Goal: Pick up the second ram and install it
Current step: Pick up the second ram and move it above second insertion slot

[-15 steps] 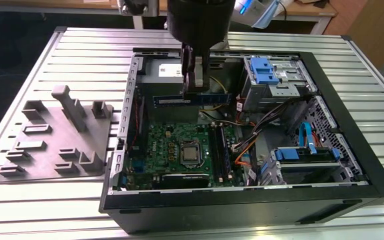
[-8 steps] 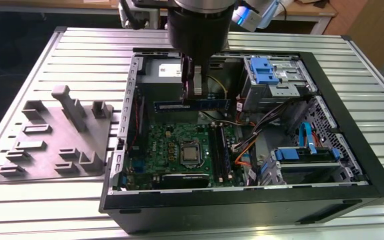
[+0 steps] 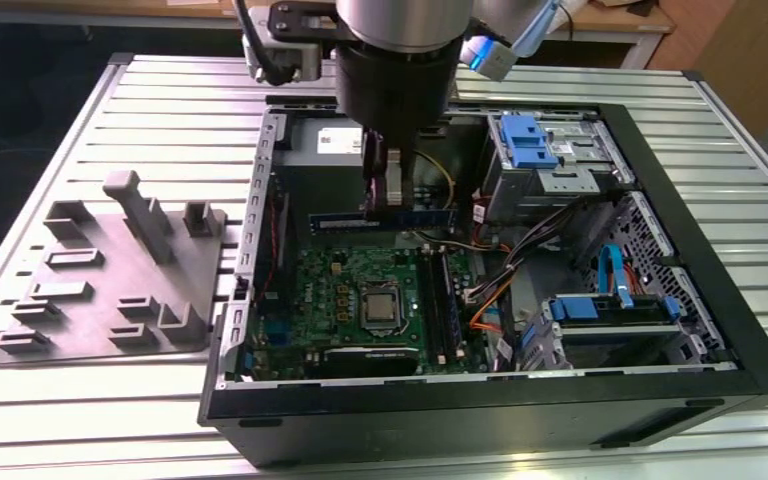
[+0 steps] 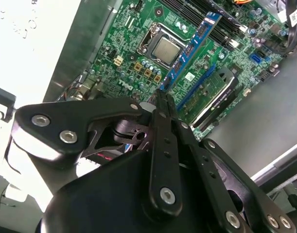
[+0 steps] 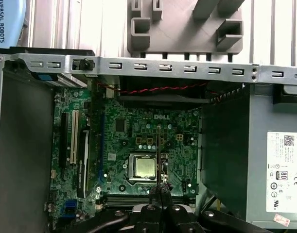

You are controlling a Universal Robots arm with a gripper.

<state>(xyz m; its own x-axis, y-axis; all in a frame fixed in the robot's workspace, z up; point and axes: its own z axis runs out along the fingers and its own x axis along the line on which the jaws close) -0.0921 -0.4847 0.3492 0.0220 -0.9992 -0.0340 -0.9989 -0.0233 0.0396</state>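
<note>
The second ram [image 3: 404, 218] is gripped near its middle by the gripper [image 3: 384, 205], whose fingers [image 3: 379, 170] are closed flat against the board's two faces; the stick is seen level in the upper middle of the exterior view, raised clear above the motherboard [image 3: 337, 285] inside the open computer case [image 3: 704, 300]; it is turned crosswise to the black memory slots [image 3: 440, 300] beside the processor [image 3: 381, 308]; a grey fixture tray [image 3: 104, 290] is seen on the slatted table [image 3: 37, 200] at the exterior view's left, outside the case.
</note>
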